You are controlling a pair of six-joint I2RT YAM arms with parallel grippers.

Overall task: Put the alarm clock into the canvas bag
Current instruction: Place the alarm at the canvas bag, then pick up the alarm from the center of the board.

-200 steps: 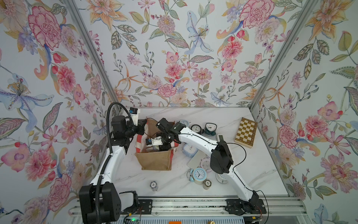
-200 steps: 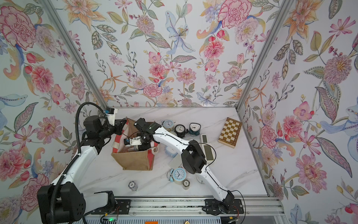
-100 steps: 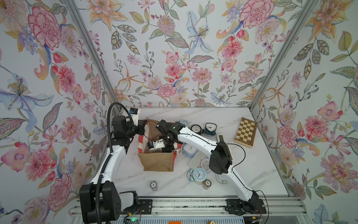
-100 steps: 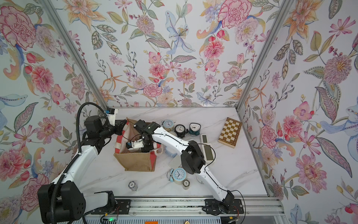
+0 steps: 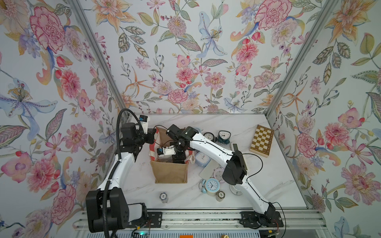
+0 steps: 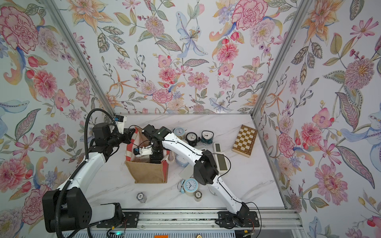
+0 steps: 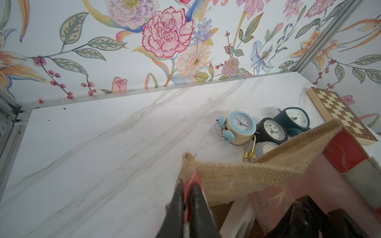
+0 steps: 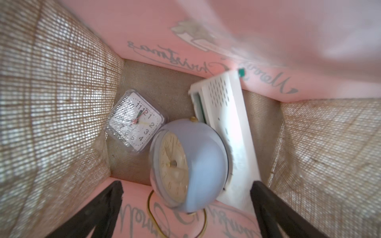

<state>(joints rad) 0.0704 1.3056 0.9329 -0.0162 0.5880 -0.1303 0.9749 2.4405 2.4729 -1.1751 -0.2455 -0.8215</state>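
1. Pinching the canvas bag (image 7: 247,171) at a top corner: left hand (image 7: 188,189); its two fingers are pressed together on the red-striped rim fabric, seen close in the left wrist view; in both top views that hand (image 5: 153,135) sits at the bag's far left corner.
2. Bag (image 5: 170,172) stands upright on the bench (image 5: 226,123), mouth open, tan front panel facing the rail; same in the other eye (image 6: 148,172).
3. Right arm reaches down through the mouth; right hand (image 8: 187,183) is inside the bag, fingers spread wide, nothing gripped.
4. Alarm clock (image 8: 206,162): round, lilac-blue body, cream dial; lying on its side at the bag's bottom, between the two spread fingers in the right wrist view; neither finger appears to touch it; view is slightly blurred.
5. Also on the bag floor: small square clock (image 8: 135,121) just beside the round one; white slab clock (image 8: 224,115) leaning against the pink lining, round clock resting against it.
6. Outside the bag, on the bench: twin-bell clock (image 5: 211,186) near the front; black clock (image 5: 209,136) and teal clock (image 5: 224,136) side by side behind the right arm; chessboard (image 5: 261,140) near the right wall.
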